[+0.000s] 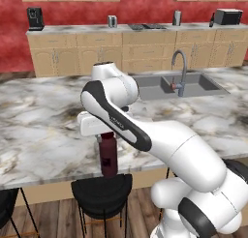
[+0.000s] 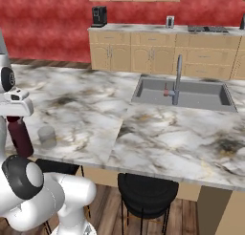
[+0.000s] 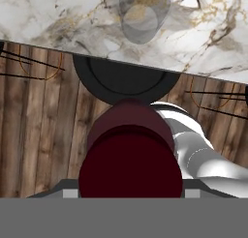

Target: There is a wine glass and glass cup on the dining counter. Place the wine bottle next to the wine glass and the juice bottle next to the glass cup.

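Claw (image 3: 130, 196) pointing down, clamped on juice bottle (image 1: 108, 157) | beside glass cup (image 2: 47, 136)

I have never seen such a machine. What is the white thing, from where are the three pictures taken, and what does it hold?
The white thing is a robot arm on a driving base. Two pictures come from cameras on the base, behind the arm to its left and right; the third looks down from the hand. Its fingers are shut on the stubby dark maroon juice bottle, which is held upright in the air just off the near edge of the long white-grey marble dining counter. Beside the bottle stands a small clear stemless glass cup. Further back, a grey sink with a tap is set in the counter. Black stools stand below.
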